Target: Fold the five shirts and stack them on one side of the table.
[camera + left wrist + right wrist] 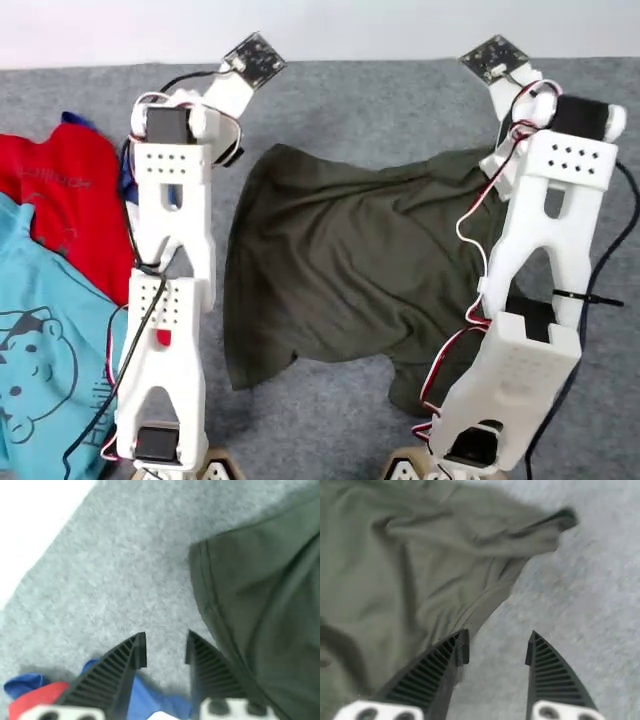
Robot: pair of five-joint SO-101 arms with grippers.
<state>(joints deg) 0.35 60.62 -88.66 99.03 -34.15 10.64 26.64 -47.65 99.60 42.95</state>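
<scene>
Left arm (170, 300): rises from the near table edge, between the coloured shirts and the olive shirt.
Right arm (540, 280): rises from the near edge on the other side and hides the olive shirt's side beneath it in the high view.
Teal shirt (40, 340): nearest of the heap on the left, lying partly over the red one.
Olive shirt (350, 270): spread out and creased on the table between the two arms.
Red shirt (70, 200): behind the teal one, just beside the left arm.
Blue shirt (145, 700): peeks out under the red one, below the left tool.
Left tool (165, 642): parted and empty, over bare table just beside the olive shirt's edge.
Right tool (498, 645): parted and empty, with one finger above the olive shirt's edge and the other above bare table.
Table (380, 100): grey and felt-like, running bare to the far edge.
</scene>
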